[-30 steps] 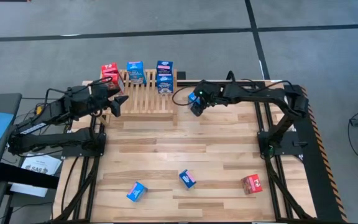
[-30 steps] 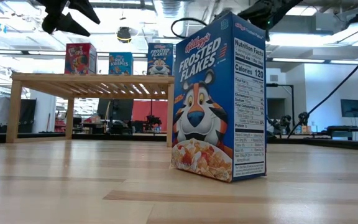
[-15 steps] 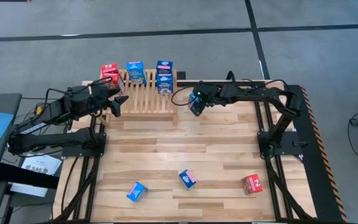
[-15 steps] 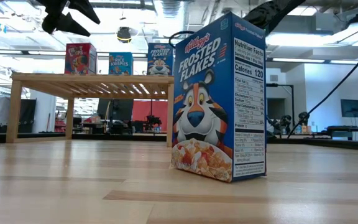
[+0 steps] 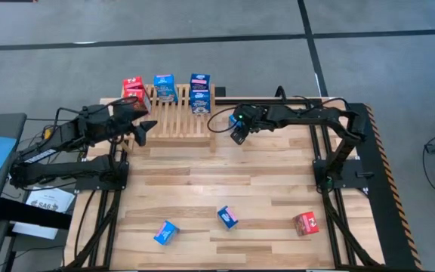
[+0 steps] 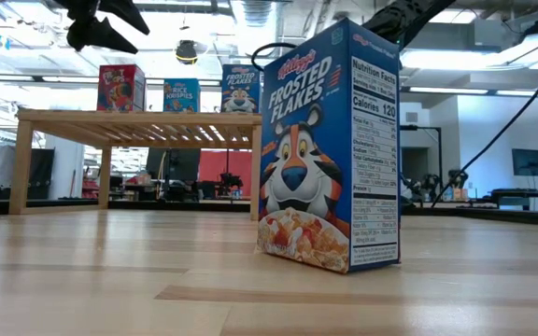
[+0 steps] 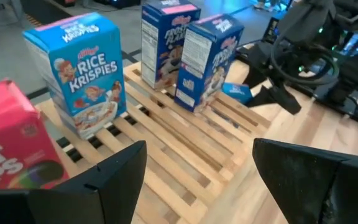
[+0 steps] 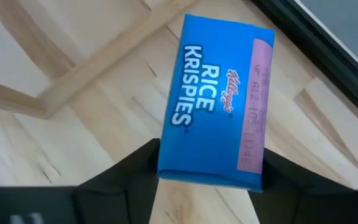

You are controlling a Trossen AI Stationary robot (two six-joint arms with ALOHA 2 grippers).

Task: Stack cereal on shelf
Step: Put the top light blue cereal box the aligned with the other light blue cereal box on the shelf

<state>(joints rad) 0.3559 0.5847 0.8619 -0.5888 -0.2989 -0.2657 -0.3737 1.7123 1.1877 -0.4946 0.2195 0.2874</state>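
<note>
Your right gripper (image 5: 236, 136) has its fingers against a blue Rice Krispies box (image 8: 215, 144), just off the shelf (image 5: 174, 121) corner. Left gripper (image 5: 143, 127) hovers spread, empty. Several boxes already stand on the slats; three boxes (image 5: 228, 217) wait in front on the tabletop.

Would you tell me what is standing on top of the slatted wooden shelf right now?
On the shelf stand two red boxes, a Rice Krispies box and two Frosted Flakes boxes, one close behind the other. Any box hidden behind the red ones cannot be seen.
</note>
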